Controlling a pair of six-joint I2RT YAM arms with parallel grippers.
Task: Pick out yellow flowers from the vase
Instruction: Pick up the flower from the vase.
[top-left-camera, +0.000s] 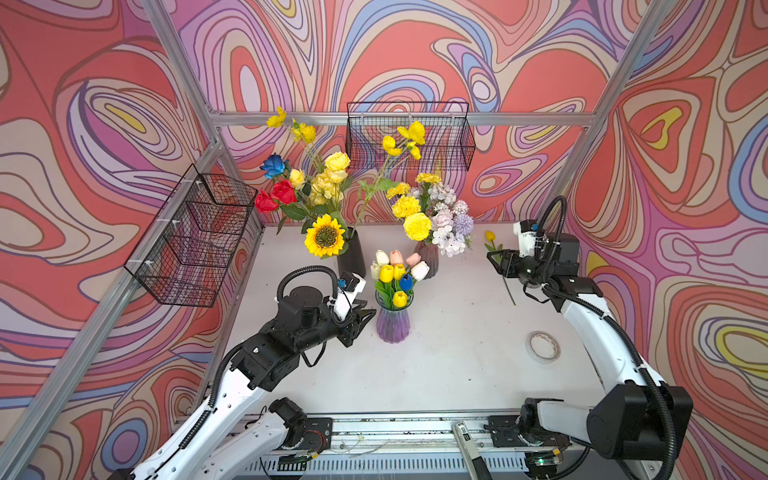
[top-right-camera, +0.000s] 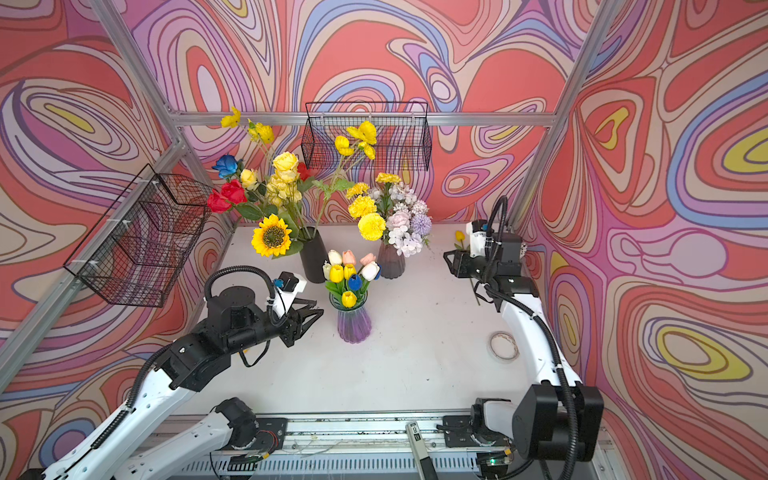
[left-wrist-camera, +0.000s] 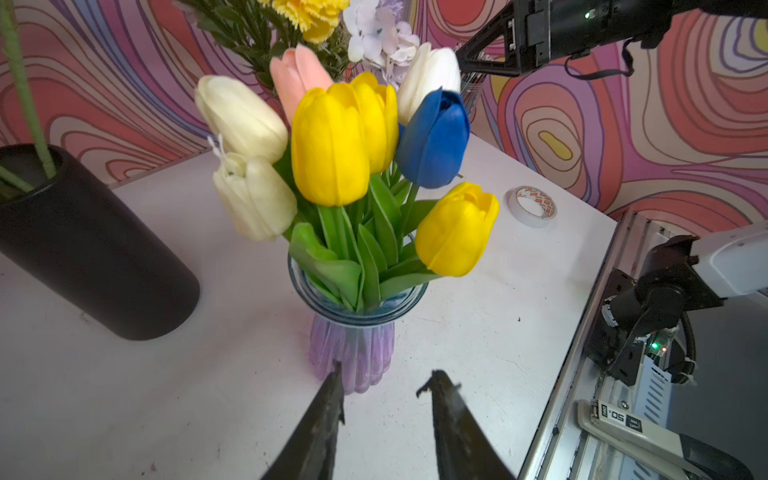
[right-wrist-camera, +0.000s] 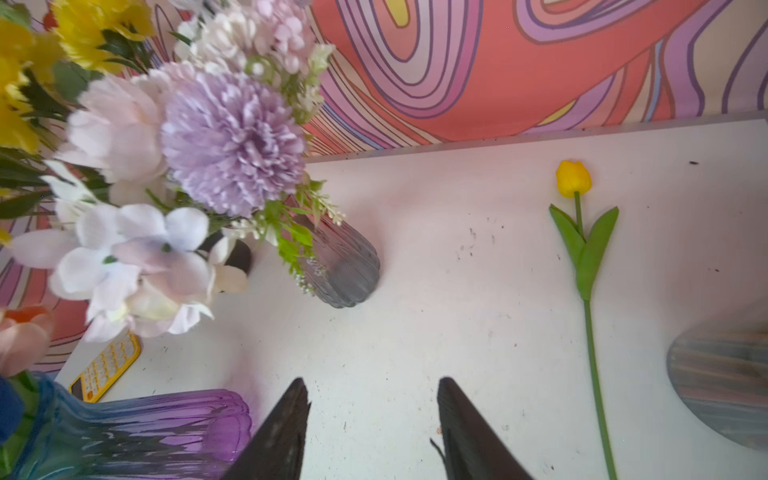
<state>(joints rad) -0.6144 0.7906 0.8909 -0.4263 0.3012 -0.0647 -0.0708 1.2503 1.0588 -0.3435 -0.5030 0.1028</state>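
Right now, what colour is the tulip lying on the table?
Yellow tulip; best in right wrist view.

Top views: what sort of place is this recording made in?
Probably a lab test cell: an aluminium frame with printed wall panels encloses a white table with the left arm and right arm mounted at its front.

Legible only in the left wrist view: "50" in pale digits on a small black label (left-wrist-camera: 614, 414) stuck to the grey handheld tool (left-wrist-camera: 652, 434), followed by a dot or small mark, with finer print beside it too small to make out; orange printed marks round the inner core of the tape roll (left-wrist-camera: 532, 206), not legible; rows of keys on the yellow calculator (right-wrist-camera: 106, 368) in the right wrist view, characters blurred beyond reading; no other writing legible anywhere.
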